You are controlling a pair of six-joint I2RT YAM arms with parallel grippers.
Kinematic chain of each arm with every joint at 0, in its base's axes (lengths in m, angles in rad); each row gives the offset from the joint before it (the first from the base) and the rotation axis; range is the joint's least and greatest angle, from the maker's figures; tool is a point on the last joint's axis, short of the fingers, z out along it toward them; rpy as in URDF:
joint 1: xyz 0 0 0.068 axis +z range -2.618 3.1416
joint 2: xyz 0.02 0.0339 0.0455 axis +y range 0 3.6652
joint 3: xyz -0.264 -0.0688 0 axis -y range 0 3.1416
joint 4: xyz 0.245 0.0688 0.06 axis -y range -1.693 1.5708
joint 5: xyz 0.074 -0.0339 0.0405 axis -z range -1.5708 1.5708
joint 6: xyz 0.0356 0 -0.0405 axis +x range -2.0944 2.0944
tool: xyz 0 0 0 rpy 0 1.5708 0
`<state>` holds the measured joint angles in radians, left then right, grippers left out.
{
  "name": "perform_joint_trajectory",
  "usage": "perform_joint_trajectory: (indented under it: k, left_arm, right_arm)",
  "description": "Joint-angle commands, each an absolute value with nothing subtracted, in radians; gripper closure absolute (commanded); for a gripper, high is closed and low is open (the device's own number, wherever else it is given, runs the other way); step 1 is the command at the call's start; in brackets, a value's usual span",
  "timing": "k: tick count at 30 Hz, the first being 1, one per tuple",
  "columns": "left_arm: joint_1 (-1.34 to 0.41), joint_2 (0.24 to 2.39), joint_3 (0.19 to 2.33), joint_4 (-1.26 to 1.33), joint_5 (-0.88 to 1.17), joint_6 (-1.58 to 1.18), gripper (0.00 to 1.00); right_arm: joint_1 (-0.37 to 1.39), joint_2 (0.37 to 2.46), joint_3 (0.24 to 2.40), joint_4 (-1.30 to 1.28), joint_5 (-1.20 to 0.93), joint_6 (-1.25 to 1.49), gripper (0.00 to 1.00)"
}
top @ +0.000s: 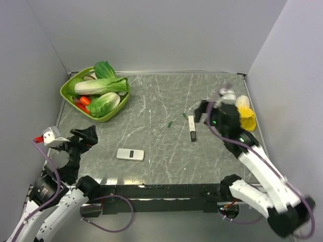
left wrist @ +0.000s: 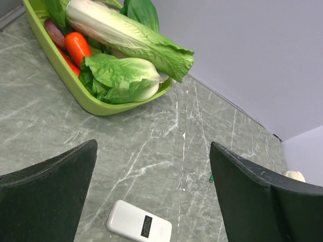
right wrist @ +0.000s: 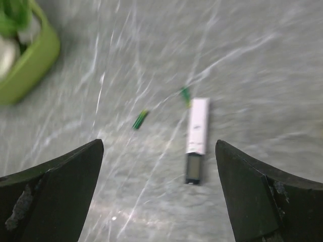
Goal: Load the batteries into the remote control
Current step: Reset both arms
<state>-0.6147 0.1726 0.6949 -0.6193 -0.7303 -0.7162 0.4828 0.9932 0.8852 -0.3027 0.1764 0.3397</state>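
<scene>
Grey stone-pattern worktop [top: 156, 96], white-veined, walled on three sides.

Top view.
- A white remote control [top: 130, 154] is laid flat near the front edge, left of centre. Its plain back and small dark mark are uppermost, a lie judged to leave the battery bay reachable.
- The left claw [top: 79, 141] is set just left of the remote control, spread wide with nothing held.
- The right claw [top: 204, 112] is blurred, over the right half of the surface near a white-and-black bar [top: 192, 128].
- Two small green pieces [top: 170, 124] are scattered just left of that bar.
- A lime-green tray [top: 68, 93] of toy vegetables is kept in the far left corner, well apart from the remote control.
- A yellow object [top: 246, 115] is lodged by the right wall and cannot be identified.
- The batteries are the two small green pieces.

Left wrist view.
- The left claw [left wrist: 152, 146] is shown with its dark fingers far apart and empty. It is angled so that the remote control [left wrist: 139, 227] is framed low between them, which is judged an approach stance.
- The tray [left wrist: 75, 85] lies beyond, holding a long cabbage [left wrist: 126, 35], a leafy head [left wrist: 121, 78] and an orange-red vegetable [left wrist: 78, 48].

Right wrist view (soft focus).
- The right claw [right wrist: 159, 146] is fully spread and holds nothing.
- The white-and-black bar [right wrist: 197, 136] and the green pieces [right wrist: 140, 120] lie loose on the surface between and beyond its fingers.
- A corner of the tray [right wrist: 30, 65] is seen at upper left.
</scene>
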Motion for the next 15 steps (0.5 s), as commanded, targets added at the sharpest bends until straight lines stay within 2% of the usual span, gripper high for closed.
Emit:
perform_joint_trajectory:
  k: [1,8,11,15]
  left_arm:
    - [-0.611,0.179,0.719,-0.543,-0.729,-0.631,0.03]
    - [-0.611,0.222,0.758,-0.494,-0.787,-0.534,0.03]
    - [-0.611,0.203,0.736,-0.474,-0.821,-0.522,0.03]
    - [-0.611,0.172,0.690,-0.469,-0.825,-0.526,0.03]
  right_arm:
    - [0.419,0.741,0.822,-0.431,0.374,0.316,0.00]
    - [0.419,0.317,0.704,-0.454,0.633,0.281,0.00]
    - [0.417,0.201,0.680,-0.446,0.626,0.267,0.00]
    - [0.417,0.150,0.712,-0.481,0.580,0.201,0.00]
